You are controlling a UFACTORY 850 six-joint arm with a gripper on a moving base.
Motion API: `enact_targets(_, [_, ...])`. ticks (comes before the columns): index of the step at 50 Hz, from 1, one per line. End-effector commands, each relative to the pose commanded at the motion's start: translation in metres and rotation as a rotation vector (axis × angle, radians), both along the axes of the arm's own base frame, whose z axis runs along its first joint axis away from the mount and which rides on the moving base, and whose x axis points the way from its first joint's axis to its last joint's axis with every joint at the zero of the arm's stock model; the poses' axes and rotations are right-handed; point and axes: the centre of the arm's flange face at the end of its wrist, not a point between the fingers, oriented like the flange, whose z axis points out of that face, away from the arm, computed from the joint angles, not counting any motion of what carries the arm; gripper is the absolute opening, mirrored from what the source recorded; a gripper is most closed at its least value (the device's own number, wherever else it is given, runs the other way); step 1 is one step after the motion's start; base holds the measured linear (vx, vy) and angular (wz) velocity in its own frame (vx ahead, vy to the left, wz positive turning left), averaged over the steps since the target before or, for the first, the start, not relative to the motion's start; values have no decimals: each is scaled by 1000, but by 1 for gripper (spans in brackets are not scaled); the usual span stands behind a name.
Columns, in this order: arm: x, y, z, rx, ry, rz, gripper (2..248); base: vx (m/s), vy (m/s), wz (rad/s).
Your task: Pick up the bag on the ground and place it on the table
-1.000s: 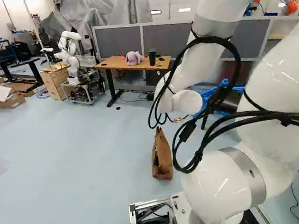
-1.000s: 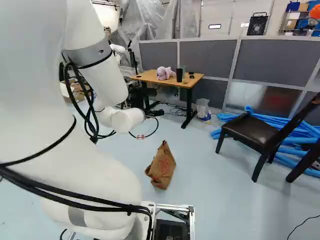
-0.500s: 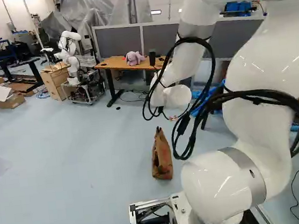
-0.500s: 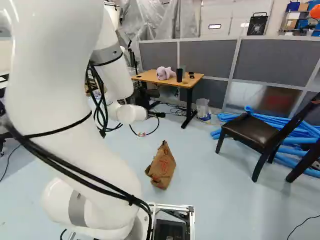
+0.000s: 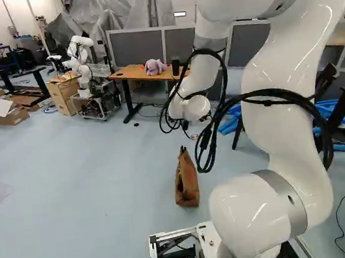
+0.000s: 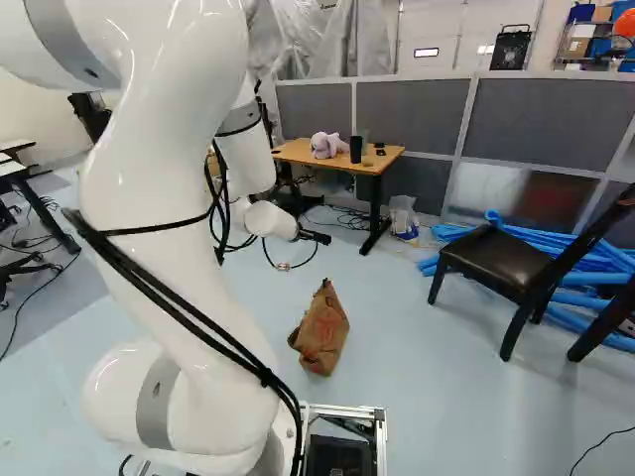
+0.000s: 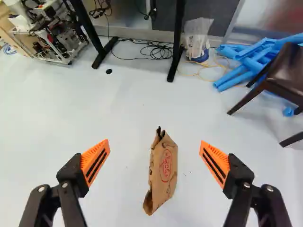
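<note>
1. While my arm [image 6: 189, 248] reaches out over the floor [image 6: 446, 416], my gripper [image 6: 316, 237] hangs ahead of the base with its fingers spread wide, the orange pads [image 7: 94, 160] well apart and pinching nothing.
2. Brown paper bag [image 7: 165, 165] with a round red print stands on the floor, between the base and the table [image 6: 298, 151]. Seen down my gripper [image 7: 155, 144], it shows between the two fingers, touched by neither.
3. Lavender plush animal [image 6: 319, 146] sits on the wood-topped table toward its back edge, a black tumbler [image 6: 356, 149] just beside it.
4. Dark chair [image 6: 501, 261] stands at the right of the right base view, blue tubes [image 6: 585, 268] lying on the floor behind it.
5. At the left of the left base view, another robot [image 5: 80, 61] stands beside a wooden cabinet [image 5: 64, 94].
</note>
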Motion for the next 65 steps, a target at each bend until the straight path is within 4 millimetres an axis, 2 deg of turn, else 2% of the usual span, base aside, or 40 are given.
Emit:
enact_targets(20, [38,4,-33,37,100,-60,247,0,0,0])
enact_targets(40, [75,19,-64,53,130,-74,247,0,0,0])
enact_targets(65, [88,23,-98,49,166,-70,247,0,0,0])
